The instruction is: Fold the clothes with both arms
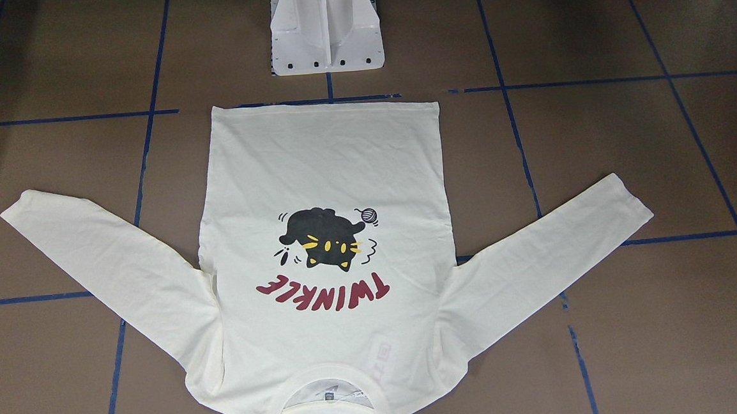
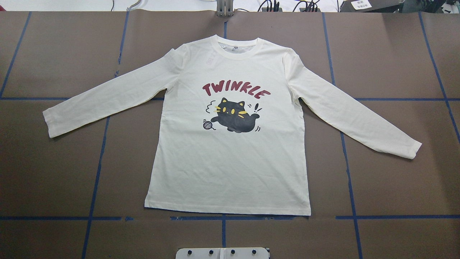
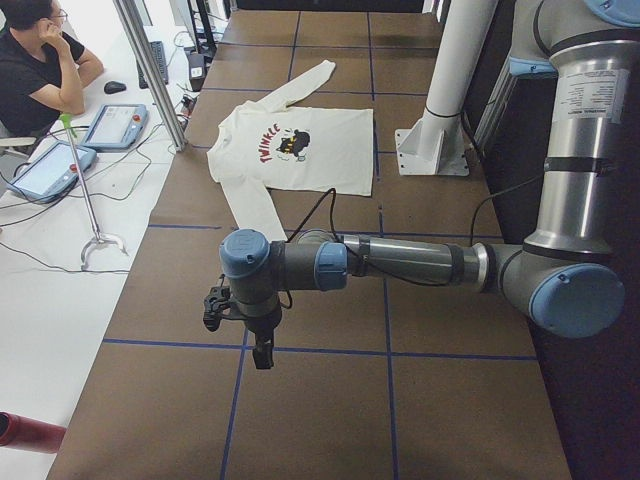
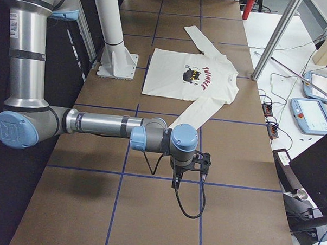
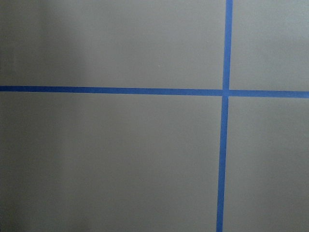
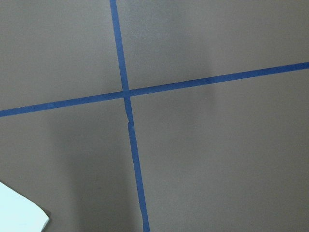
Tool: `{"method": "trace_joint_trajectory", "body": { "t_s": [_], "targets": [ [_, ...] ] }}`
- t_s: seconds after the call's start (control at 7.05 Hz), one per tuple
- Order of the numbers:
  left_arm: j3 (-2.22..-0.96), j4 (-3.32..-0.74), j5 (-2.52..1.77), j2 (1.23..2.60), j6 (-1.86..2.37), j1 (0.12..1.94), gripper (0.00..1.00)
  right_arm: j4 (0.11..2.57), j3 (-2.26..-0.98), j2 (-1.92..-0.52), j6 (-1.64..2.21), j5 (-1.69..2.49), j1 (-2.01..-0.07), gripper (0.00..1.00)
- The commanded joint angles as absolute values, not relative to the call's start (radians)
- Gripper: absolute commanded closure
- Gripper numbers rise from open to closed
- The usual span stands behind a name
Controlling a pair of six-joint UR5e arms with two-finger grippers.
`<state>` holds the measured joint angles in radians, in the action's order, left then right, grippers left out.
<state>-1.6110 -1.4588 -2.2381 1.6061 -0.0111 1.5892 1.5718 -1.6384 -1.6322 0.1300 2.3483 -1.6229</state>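
The shirt is pictured spread flat and print-up at the centre of the brown surface in the overhead view. Its collar lies toward the top of the frame and its hem toward the bottom. One sleeve is angled out to frame left and the other to frame right, and nothing is folded yet.

The cloth is judged to be light, soft and limp. It is likely to sag and drag when lifted and to crease rather than hold a line, though it should be neither slippery nor fragile. A pinch at the edges looks best: a cuff or shoulder seam for each sleeve fold, then the two hem corners lifted together so the body is carried over evenly.

Neither hand is near the garment. In the left side view the left hand hangs from its wrist in the lower middle of the frame, above bare surface and well apart from the shirt. In the right side view the right hand hangs the same way. Nothing is held or touched by either. Whether the fingers are spread or pressed together cannot be told from these views.

Both wrist views show mostly brown surface crossed by blue tape. A pale corner at the lower left of the right wrist view is probably a cuff.
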Motion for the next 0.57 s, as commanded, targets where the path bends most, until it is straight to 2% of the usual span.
{"method": "trace_joint_trajectory", "body": {
  "t_s": [0.0,0.28,0.43],
  "targets": [
    [-1.614,-1.460,-2.238,1.606,-0.014,1.591,0.00,1.571,-1.644,-1.632,0.126,2.352,-1.623,0.00],
    [-1.632,-1.480,-2.241,1.609,-0.023,1.591,0.00,1.481,-1.658,-1.631,0.130,2.355,-1.611,0.00],
    [-1.643,-1.520,-2.311,1.612,-0.025,1.592,0.00,1.429,-1.657,-1.585,0.152,2.359,-1.603,0.00]
  ]
}}
